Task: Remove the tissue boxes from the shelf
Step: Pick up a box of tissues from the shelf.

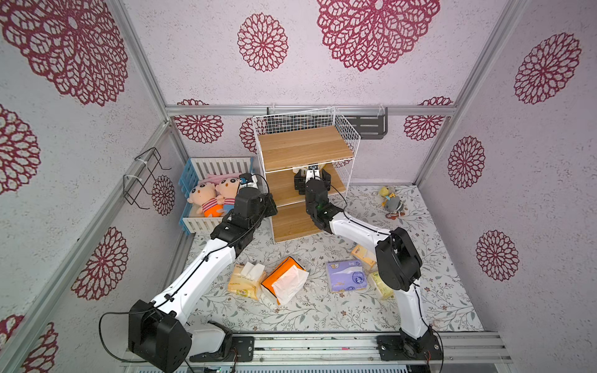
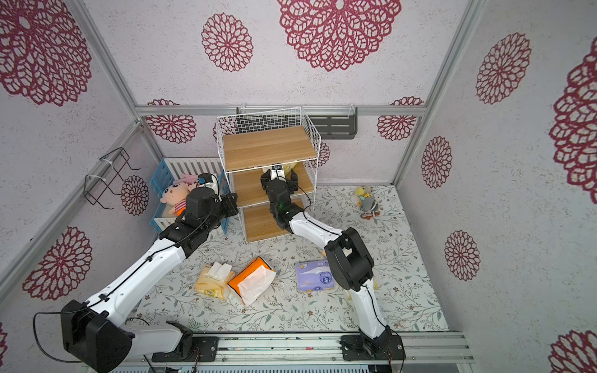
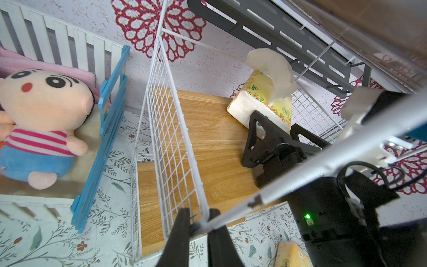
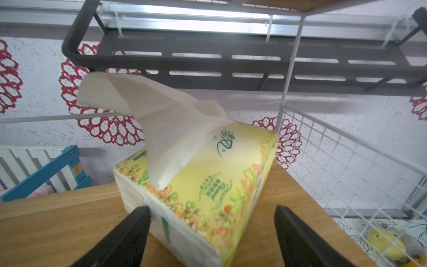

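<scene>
right tool (image 4: pixel 211 209): spread wide, astride pack (image 4: pixel 208 175) near end, not gripping | left tool (image 3: pixel 199 216): clenched on shelf (image 3: pixel 171 129) front wire post | pack: shelf middle board, toward back, askew | risk: closing catches only loose tissue (image 4: pixel 147 111), sheet pulls out, pack left behind; skewed pack may snag shelf side grid

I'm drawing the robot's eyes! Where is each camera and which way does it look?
Top views: high up, looking down on the left arm, right arm and shelf.
Left wrist: beside the shelf, facing it; left gripper clamps its wire post; right arm shows.
Right wrist: at the middle tier, facing the yellow-green tissue pack that the open right gripper straddles.
Both wrists share that pack.
</scene>
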### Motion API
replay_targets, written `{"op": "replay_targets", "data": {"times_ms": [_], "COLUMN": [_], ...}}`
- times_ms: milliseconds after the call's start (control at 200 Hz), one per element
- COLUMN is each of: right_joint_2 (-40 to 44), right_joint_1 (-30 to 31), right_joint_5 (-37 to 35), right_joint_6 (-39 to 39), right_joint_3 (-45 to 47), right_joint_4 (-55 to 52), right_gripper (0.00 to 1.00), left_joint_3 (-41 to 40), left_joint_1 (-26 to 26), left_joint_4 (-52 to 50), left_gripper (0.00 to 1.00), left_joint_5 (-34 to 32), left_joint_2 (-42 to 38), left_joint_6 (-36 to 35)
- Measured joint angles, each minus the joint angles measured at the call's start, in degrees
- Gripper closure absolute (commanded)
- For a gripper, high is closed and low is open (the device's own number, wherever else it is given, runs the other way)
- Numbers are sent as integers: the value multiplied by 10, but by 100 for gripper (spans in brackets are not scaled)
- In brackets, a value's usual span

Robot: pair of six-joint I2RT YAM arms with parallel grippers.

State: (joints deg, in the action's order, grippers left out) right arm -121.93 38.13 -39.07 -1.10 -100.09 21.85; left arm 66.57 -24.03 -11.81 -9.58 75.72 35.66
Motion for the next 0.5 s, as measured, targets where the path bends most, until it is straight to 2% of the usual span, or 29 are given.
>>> {"op": "replay_targets", "data": {"times_ms": [80,220,500], "right_joint_2": [-5,-14,-16], "right_joint_1": [-4,-11,-20], "right_joint_5": [1,4,30], "right_joint_6": [0,-1,-12], "right_joint_3": [-7,-19,-21], "right_joint_4": [-2,-3,4], "right_gripper": [14,25,73], "left_joint_3": [-1,-4,-7], "left_joint_1": [0,0,0], "left_joint_4": [1,5,9], "left_gripper": [94,94,94], "left_joint_5": [0,0,0], "left_joint_2": [0,-1,-2], "left_joint_6": [0,0,0]}}
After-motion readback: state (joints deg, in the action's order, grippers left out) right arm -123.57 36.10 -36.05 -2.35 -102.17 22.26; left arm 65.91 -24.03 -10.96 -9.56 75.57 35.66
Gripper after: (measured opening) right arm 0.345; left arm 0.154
